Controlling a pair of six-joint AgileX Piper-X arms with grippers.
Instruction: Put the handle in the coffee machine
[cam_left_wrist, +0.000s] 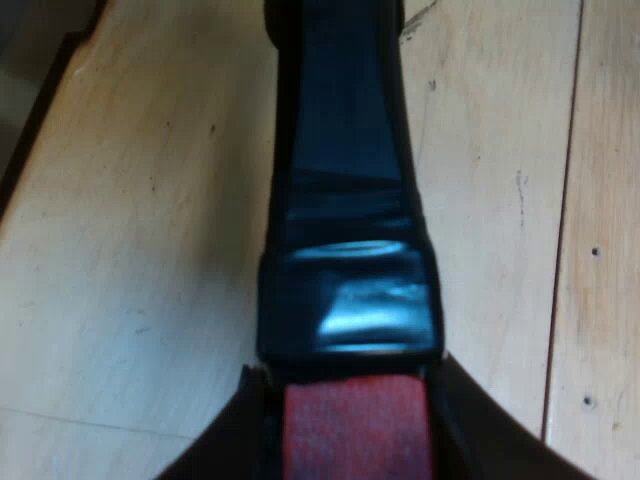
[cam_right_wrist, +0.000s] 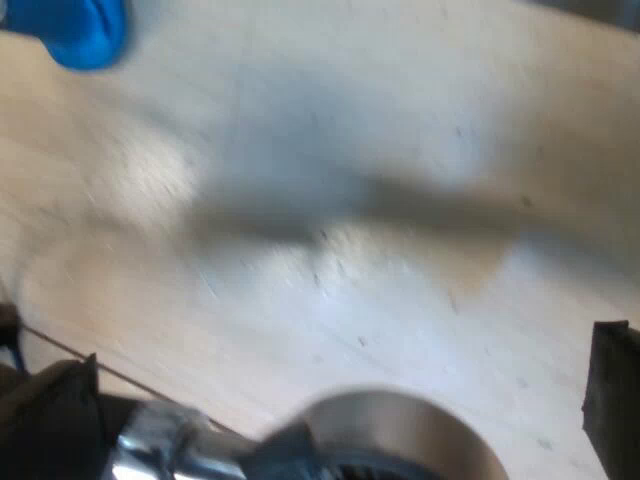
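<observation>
Red end (cam_left_wrist: 355, 432) of the metal holder (cam_left_wrist: 345, 290) sits nearest, right between the left gripper's (cam_left_wrist: 345, 372) two black fingers (cam_left_wrist: 225, 445), which are closed against either side of it; from there the dark handle (cam_left_wrist: 345, 120) runs straight away from the fingertips over the pale wooden table (cam_left_wrist: 140, 220).

Close under the right gripper (cam_right_wrist: 330, 400) lies the holder's round metal basket (cam_right_wrist: 400, 438), between that gripper's fingers (cam_right_wrist: 612, 385); these stand wide apart, open, gripping nothing; what the basket holds I cannot tell.

Counted: one holder; one blue tamper (cam_right_wrist: 85, 30); two grippers; the tamper is on the table well beyond the right fingertips, apart from the holder.
</observation>
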